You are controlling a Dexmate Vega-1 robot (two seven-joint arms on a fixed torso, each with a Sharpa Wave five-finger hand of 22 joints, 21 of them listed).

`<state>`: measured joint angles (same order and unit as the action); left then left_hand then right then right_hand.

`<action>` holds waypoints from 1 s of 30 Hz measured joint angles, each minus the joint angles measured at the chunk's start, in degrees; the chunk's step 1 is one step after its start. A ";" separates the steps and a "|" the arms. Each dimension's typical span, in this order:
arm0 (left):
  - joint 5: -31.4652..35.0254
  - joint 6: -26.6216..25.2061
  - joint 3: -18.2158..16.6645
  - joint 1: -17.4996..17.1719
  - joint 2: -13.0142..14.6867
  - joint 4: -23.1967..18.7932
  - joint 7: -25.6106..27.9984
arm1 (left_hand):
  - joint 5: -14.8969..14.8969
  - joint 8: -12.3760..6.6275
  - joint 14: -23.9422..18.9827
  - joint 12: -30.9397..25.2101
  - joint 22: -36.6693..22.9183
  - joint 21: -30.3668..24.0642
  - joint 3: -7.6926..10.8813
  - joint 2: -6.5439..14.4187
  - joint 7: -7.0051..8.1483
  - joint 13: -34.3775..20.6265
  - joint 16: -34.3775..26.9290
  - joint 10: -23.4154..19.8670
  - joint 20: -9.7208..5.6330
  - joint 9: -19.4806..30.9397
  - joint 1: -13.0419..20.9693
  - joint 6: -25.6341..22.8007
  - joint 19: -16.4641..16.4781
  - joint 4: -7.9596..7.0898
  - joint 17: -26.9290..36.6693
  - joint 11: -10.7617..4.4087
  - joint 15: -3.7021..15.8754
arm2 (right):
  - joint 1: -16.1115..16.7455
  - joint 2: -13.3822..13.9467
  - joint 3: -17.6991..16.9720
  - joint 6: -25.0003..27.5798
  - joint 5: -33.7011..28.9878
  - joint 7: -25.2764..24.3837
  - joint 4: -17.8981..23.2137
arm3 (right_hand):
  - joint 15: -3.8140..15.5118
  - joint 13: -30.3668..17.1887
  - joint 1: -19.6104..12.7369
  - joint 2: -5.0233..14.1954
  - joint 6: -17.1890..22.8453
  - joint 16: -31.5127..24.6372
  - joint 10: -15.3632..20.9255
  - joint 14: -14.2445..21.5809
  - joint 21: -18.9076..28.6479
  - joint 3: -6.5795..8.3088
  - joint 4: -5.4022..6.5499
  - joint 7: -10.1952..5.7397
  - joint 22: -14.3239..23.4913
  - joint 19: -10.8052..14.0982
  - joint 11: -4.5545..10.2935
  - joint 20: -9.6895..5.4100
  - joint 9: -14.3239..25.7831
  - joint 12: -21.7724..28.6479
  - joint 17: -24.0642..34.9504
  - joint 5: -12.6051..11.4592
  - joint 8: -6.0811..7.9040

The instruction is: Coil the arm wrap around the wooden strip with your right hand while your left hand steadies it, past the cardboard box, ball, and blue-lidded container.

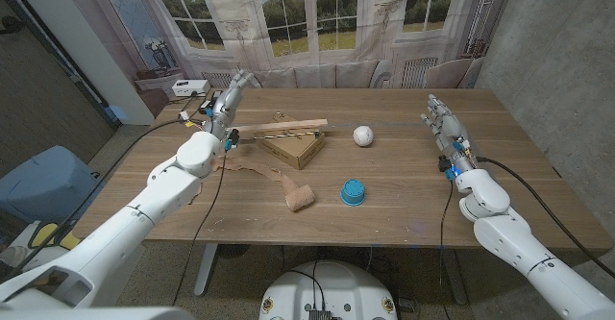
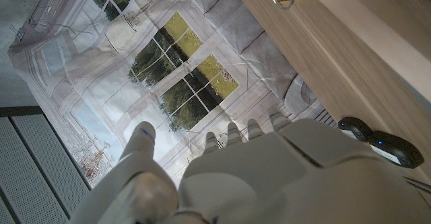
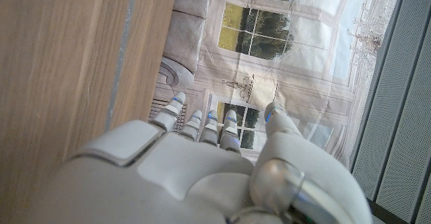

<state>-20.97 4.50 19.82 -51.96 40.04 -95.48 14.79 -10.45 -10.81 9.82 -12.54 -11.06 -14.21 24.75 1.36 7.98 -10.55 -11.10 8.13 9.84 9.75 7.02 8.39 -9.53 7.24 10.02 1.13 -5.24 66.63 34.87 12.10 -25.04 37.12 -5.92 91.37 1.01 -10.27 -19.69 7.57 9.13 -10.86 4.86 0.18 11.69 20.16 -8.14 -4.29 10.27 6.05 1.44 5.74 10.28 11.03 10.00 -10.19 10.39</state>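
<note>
right robot hand: my right robot hand (image 1: 440, 120) is up over the far right of the table (image 1: 413, 214), fingers spread, holding nothing. Right wrist view agrees: fingers (image 3: 202, 126) fanned out against the window backdrop, nothing between them.
left robot hand: my left robot hand (image 1: 227, 97) is raised at the far left, fingers apart and empty. It hangs just beyond the left end of the wooden strip (image 1: 279, 129); I can't tell if it touches, looks apart.
wooden strip: lies across the far edge of the cardboard box (image 1: 293, 145), left end overhanging toward my left robot hand.
arm wrap: the arm wrap (image 1: 279, 184) is on the table nearer me than the box. Loose tan tail runs left, rolled end (image 1: 300, 199) points toward the blue-lidded container (image 1: 353, 192).
obstacles: ball (image 1: 362, 135) sits right of the box, container near-right of it. Both lie between my right robot hand and the wrap.
step in hand: I read this as the very start, nothing gripped yet.
how I'd do it: left first. Come down on the overhanging strip end and pin it firmly so it can't roll off the box.
right approach: I'd swing the right robot hand nearer me, passing the container on its near side instead of crossing over the ball, and take the rolled end.
risk: a loose tail may drag the container; I'd keep tension low.
</note>
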 measured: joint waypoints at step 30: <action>9.35 -26.60 -0.36 0.32 11.38 -15.78 2.50 | 0.00 -0.43 -2.13 0.00 0.01 0.00 1.06 0.32 -1.75 -0.32 -0.39 -0.23 1.33 0.28 3.87 -0.91 -0.11 1.79 0.27 0.05 -1.06 | 5.83 0.06 -3.81 -4.10 -0.89 -0.51 2.36 | -0.92 0.01 0.24 -0.24 0.40 -0.39 0.50 0.55 -0.01 -0.32 0.31 0.40 -0.01 0.31 -0.51 0.31 -0.01 0.00 -0.01 0.00 0.24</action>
<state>-11.63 -22.10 19.46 -51.64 51.42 -111.26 17.29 -10.45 -11.24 7.69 -12.54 -11.06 -14.21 25.81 1.68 6.23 -10.87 -11.49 7.90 11.17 10.02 10.90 7.48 -9.64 9.03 10.29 1.18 -6.30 72.46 34.93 8.29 -29.15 36.23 -6.42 93.74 0.08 -10.27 -19.45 7.33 9.53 -11.25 5.35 0.73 11.68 19.85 -7.83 -3.89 10.26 6.36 0.93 6.04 10.27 11.03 9.99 -10.19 10.63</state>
